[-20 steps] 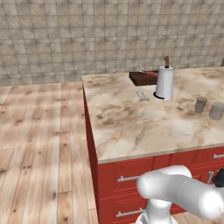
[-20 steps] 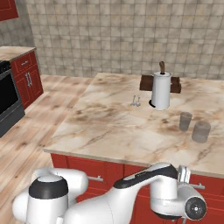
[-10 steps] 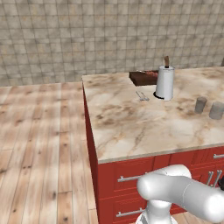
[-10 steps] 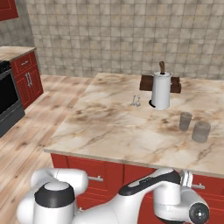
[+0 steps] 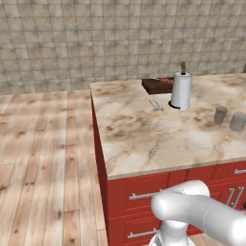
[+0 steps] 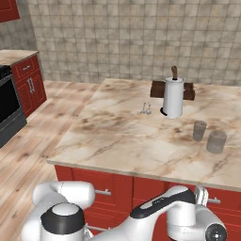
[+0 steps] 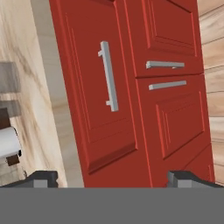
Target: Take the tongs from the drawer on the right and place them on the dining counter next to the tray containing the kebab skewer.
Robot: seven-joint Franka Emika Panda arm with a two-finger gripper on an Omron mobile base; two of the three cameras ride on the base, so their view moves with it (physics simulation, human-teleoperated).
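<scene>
Fingers (image 7: 113,178) spread wide apart, holding nothing, facing the red drawer front (image 7: 103,87) w/ its grey handle (image 7: 109,75). Dining bench (image 5: 158,134) carries the tray (image 5: 157,85) at its far side, paper towel roll (image 5: 180,91) just in front. Small silvery utensil (image 5: 155,105) left of roll. Tongs not visible; drawer closed.

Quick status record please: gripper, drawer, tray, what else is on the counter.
gripper: open, holding nothing, facing the red cabinet front
drawer: closed, grey handle ahead of the fingertips
tray: far side of the dining counter, behind the paper towel roll
other: small silvery utensil, two grey cups
tongs: unseen
</scene>
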